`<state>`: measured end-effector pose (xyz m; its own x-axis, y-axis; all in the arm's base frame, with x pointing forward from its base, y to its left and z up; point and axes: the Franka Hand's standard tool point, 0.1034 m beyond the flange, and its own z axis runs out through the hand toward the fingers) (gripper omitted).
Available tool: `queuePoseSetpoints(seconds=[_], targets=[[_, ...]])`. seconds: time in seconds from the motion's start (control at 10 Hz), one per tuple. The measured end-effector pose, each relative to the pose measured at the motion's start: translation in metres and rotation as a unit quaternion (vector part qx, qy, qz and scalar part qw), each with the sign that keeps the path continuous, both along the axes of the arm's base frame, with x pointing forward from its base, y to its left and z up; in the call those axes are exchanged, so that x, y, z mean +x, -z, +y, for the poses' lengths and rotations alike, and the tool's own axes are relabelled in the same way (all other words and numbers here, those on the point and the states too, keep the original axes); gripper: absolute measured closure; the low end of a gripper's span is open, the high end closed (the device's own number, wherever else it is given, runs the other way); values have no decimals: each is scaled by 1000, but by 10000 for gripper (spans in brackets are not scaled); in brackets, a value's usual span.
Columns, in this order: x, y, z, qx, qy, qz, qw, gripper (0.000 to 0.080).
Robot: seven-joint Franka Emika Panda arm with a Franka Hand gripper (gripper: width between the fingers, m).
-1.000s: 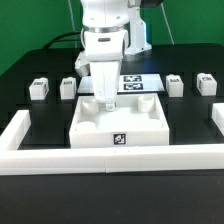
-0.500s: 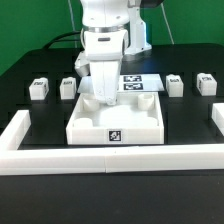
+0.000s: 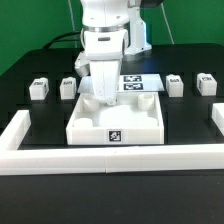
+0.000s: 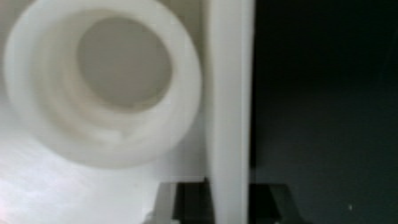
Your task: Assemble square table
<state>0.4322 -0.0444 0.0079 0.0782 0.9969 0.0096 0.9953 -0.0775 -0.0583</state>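
Note:
The square table top (image 3: 90, 133), a white slab with a raised rim and a tag on its front wall, lies in the middle of the black table. My gripper (image 3: 103, 100) reaches down onto its far rim, toward the exterior view's left. In the wrist view the rim wall (image 4: 228, 90) runs between my two dark fingers (image 4: 187, 205), beside a round corner socket (image 4: 107, 85). The gripper (image 4: 228, 205) is shut on that rim. Small white tagged legs lie behind the slab: two (image 3: 38, 89) (image 3: 68, 87) at the exterior view's left, two (image 3: 175, 84) (image 3: 207, 84) at its right.
Long white fence bars border the work area in front (image 3: 110, 157), at the exterior view's left (image 3: 15, 128) and at its right (image 3: 216, 118). The marker board (image 3: 140, 83) lies flat behind the slab, partly hidden by my arm.
The table top slid a little toward the exterior view's left with my gripper on its rim, then stayed still over the last half second.

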Motion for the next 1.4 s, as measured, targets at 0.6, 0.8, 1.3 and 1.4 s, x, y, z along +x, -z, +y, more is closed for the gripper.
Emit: queuePoseSetpoints(seconds=[0.6,0.8,1.3,1.4], targets=[[46,-4,65,15,6,-31,999,739],[61,1,71,19,3,-36,999,739],[62,1,89,13,-4,-14,1000,739],[62,1,92,12,-7,-4,1000,739]])
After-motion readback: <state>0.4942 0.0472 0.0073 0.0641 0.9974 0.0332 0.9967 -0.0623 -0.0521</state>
